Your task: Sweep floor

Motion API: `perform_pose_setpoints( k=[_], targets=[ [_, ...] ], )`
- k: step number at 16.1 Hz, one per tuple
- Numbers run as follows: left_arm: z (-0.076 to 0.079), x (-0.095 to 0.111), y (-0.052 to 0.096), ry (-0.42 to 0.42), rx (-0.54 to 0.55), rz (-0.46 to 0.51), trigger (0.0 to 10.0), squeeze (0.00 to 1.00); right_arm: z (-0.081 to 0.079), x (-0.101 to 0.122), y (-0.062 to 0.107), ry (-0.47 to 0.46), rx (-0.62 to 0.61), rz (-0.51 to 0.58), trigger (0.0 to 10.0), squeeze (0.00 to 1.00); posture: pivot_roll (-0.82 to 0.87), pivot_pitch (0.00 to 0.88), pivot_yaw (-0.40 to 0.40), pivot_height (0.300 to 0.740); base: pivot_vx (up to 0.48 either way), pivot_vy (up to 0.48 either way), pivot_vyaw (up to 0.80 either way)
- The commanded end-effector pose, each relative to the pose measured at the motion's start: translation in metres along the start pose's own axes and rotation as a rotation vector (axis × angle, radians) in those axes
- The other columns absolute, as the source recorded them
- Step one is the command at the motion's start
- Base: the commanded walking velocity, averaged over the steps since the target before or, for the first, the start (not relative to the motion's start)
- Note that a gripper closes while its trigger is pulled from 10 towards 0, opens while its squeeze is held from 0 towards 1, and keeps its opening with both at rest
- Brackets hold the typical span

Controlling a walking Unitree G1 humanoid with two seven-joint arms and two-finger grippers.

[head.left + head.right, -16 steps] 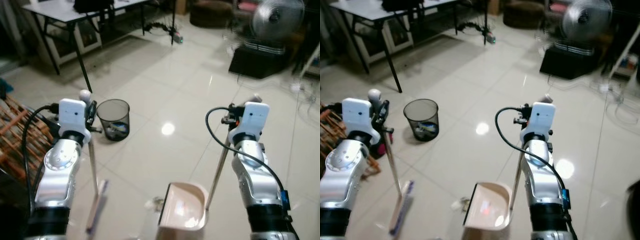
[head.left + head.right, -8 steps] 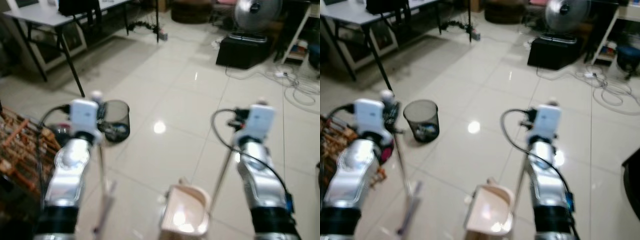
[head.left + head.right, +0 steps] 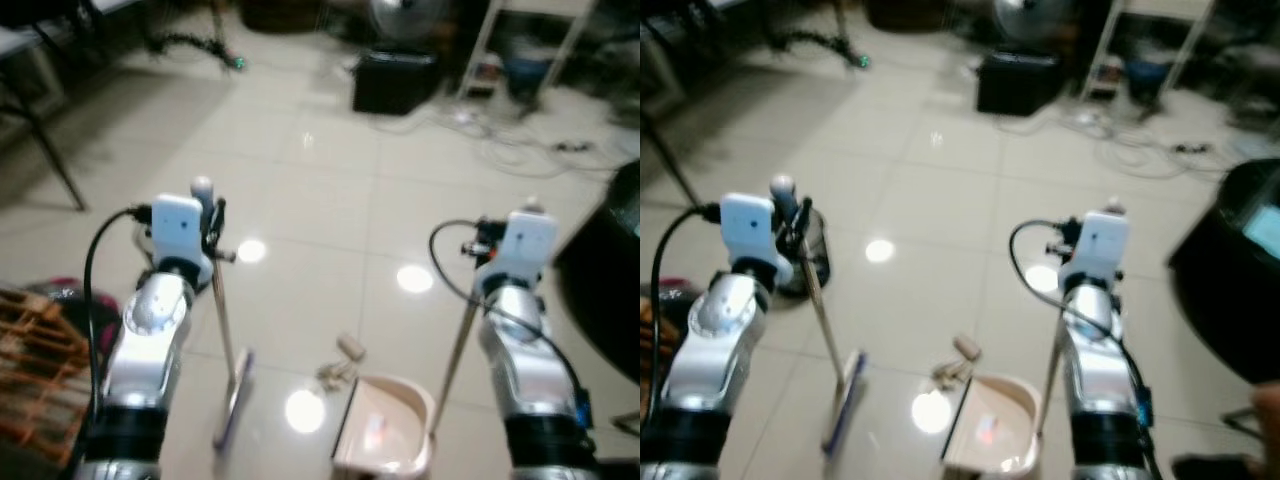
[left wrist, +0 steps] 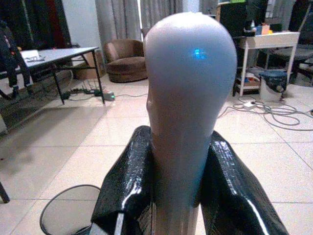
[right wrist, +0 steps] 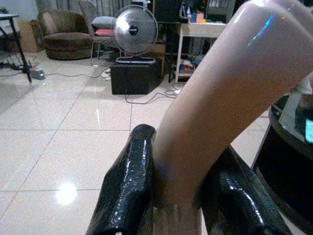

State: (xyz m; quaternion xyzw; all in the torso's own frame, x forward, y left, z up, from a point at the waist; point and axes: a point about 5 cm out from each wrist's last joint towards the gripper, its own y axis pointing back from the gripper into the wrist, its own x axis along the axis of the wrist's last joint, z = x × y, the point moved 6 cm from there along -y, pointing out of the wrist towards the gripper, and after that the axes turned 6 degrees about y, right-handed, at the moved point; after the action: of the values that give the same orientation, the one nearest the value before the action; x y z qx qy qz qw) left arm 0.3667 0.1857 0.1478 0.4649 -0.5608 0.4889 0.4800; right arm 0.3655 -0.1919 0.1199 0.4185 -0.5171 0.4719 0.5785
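The floor (image 3: 330, 200) debris (image 3: 340, 360) lies between broom head (image 3: 232, 400) at 9 o'clock, left pincer (image 4: 168, 161) clamped on broom handle (image 4: 188, 98), and dustpan (image 3: 385, 435) at 5 o'clock, right pincer (image 5: 171, 181) clamped on dustpan handle (image 5: 220, 93).

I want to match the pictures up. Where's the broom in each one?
Left eye view: broom at lower left, pole gripped by the left hand.
Right eye view: lower left, head on the floor.
Left wrist view: rounded handle top between the black fingers.
Shared landmark: green light on the floor.
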Motion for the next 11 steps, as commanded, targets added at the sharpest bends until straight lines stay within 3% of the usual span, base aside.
perform_pose_setpoints(
  k=[1, 4, 6, 11],
  targets=[
    [0.0040, 0.0143, -0.0032, -0.043, -0.007, 0.055, 10.0, 0.00, 0.0021, 0.0162, -0.0037, 0.004, -0.005, 0.055, 10.0, 0.00, -0.02, 0.000, 0.008, 0.740, 0.000, -0.480, 0.00],
    [0.0061, 0.0130, -0.0046, -0.039, -0.004, 0.051, 10.0, 0.00, 0.0018, 0.0183, -0.0066, -0.022, -0.008, 0.052, 10.0, 0.00, -0.02, 0.000, 0.008, 0.740, 0.000, -0.480, 0.00],
    [0.0018, 0.0091, -0.0043, -0.007, 0.009, 0.036, 10.0, 0.00, 0.0013, 0.0162, -0.0079, 0.011, -0.001, 0.045, 10.0, 0.00, -0.02, 0.000, 0.007, 0.740, 0.000, 0.000, 0.00],
    [0.0055, 0.0088, -0.0060, -0.020, -0.019, 0.045, 10.0, 0.00, -0.0020, 0.0123, -0.0098, -0.032, 0.013, 0.015, 10.0, 0.00, -0.02, 0.000, 0.009, 0.740, 0.000, 0.000, 0.00]
  ],
)
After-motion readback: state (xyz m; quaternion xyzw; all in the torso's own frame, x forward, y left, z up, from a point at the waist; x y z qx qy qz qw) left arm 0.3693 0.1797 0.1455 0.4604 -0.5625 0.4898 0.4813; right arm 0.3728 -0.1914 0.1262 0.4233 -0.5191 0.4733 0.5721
